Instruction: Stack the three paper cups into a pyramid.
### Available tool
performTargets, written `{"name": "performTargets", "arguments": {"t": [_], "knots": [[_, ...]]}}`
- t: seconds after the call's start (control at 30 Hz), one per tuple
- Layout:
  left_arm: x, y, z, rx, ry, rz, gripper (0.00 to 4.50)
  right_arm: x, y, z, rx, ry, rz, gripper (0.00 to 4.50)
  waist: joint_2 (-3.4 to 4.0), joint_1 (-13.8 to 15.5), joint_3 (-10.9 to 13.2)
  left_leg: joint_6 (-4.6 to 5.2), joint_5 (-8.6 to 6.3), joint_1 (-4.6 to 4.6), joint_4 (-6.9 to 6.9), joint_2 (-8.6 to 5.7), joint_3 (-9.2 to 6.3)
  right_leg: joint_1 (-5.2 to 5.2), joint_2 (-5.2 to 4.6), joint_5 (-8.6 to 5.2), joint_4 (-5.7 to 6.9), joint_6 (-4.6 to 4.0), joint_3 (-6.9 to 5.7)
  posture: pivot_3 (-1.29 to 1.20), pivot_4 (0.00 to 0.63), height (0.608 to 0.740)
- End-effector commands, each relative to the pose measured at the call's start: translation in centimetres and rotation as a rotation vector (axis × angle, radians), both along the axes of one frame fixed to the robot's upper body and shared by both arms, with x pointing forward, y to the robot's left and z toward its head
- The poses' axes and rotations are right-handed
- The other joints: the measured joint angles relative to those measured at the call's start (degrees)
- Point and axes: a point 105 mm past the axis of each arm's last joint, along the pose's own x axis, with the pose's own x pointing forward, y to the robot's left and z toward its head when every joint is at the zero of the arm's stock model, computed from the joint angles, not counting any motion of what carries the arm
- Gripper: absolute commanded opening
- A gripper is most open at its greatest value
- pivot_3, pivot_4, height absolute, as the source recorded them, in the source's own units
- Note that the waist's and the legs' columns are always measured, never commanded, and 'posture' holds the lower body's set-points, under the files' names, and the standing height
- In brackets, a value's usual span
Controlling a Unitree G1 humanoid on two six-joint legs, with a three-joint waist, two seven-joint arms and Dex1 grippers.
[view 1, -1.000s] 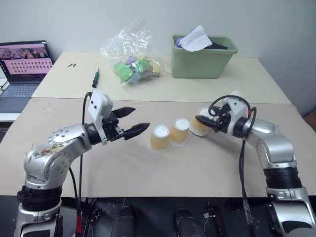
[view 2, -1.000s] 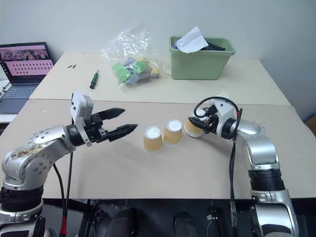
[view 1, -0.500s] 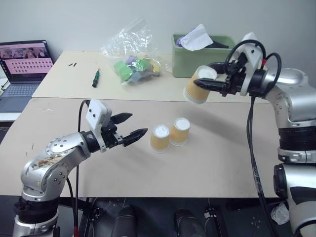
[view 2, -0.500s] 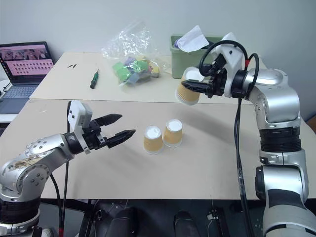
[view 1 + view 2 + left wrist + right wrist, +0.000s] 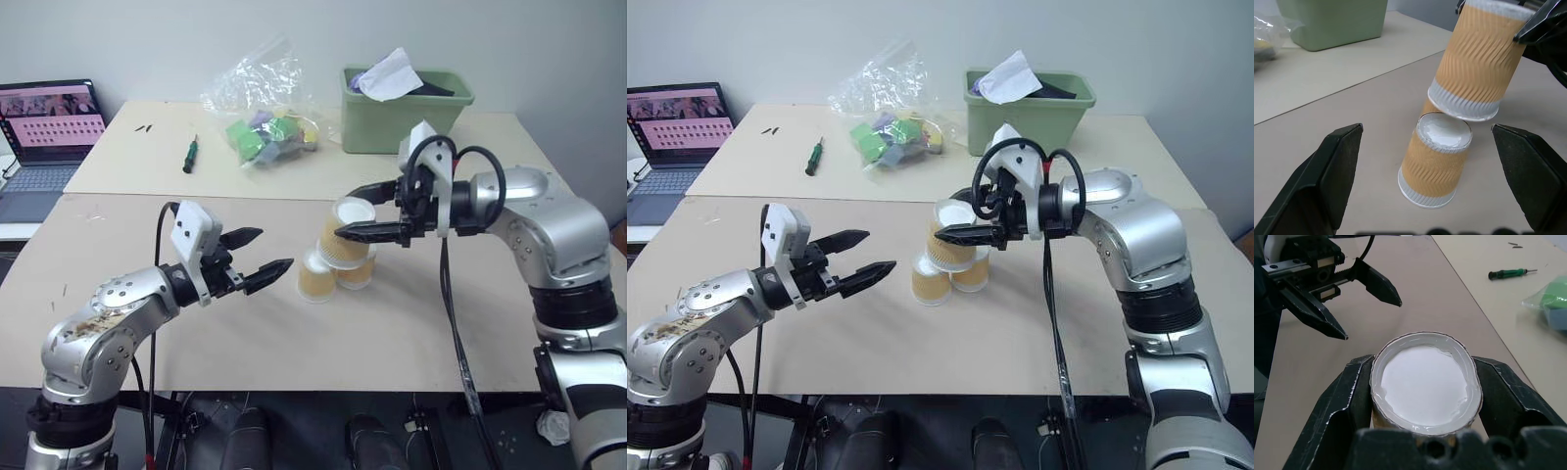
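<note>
R gripper (image 5: 361,211) pinches third cup (image 5: 345,235), base up, above two cups (image 5: 333,273) on table (image 5: 421,323); L gripper (image 5: 263,257) spread, empty

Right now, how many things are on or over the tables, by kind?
Paper cups: 3, one held in the right gripper at, two standing at and
Green bin: 1
Plastic bag of blocks: 1
Screwdriver: 1
Laptop: 1
Total: 7

open table (image 5: 411,323) before two standing cups (image 5: 334,274), left gripper (image 5: 263,257) beside them
</note>
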Motion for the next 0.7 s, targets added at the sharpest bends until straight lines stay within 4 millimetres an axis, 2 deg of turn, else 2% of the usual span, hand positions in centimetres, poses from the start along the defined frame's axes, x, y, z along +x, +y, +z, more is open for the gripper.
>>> {"name": "performTargets", "arguments": {"t": [0.03,0.4,0.47,0.5,0.57,0.7], "knots": [[-0.9,-0.7,1.1,0.008,-0.062,-0.048,4.5,0.2,-0.4,0.7,0.012,-0.043,-0.02,2.73,0.0,-0.11,0.0,0.0,0.0,0.0,0.0,0.0,0.0,0.0,0.0,0.0,0.0,0.0,0.0,0.0,0.15,0.692],[-0.9,-0.8,1.3,0.015,-0.069,-0.054,4.5,1.3,-0.4,0.0,0.008,-0.042,-0.048,2.73,0.0,-0.13,0.0,0.0,0.0,0.0,0.0,0.0,0.0,0.0,0.0,0.0,0.0,0.0,0.0,0.0,0.15,0.692],[-0.9,-0.8,1.4,0.017,-0.07,-0.051,4.5,1.6,-0.3,-0.2,0.01,-0.043,-0.06,3.73,0.0,-0.1,0.0,0.0,0.0,0.0,0.01,0.0,0.0,0.0,0.0,0.0,0.0,0.0,-0.01,0.0,0.15,0.692],[-0.8,-0.8,1.4,0.017,-0.07,-0.05,4.5,1.7,-0.3,-0.2,0.011,-0.043,-0.064,3.86,0.0,-0.1,0.0,0.0,0.0,0.0,0.01,0.0,0.0,0.01,0.0,0.0,0.0,0.0,0.0,0.0,0.15,0.692],[-0.8,-0.7,1.4,0.018,-0.071,-0.046,4.5,1.8,-0.3,-0.2,0.009,-0.058,-0.07,4.46,0.0,-0.08,0.0,0.0,0.0,0.0,0.01,0.0,0.0,0.01,0.0,0.0,0.0,0.0,0.0,0.0,0.15,0.692],[-0.7,-0.7,1.4,0.018,-0.071,-0.042,4.5,1.7,-0.2,1.4,0.05,-0.095,-0.067,4.46,0.0,-0.06,0.0,0.0,0.0,0.0,0.0,0.0,0.0,0.0,0.0,0.0,0.0,0.0,0.0,0.0,0.15,0.692]]}}
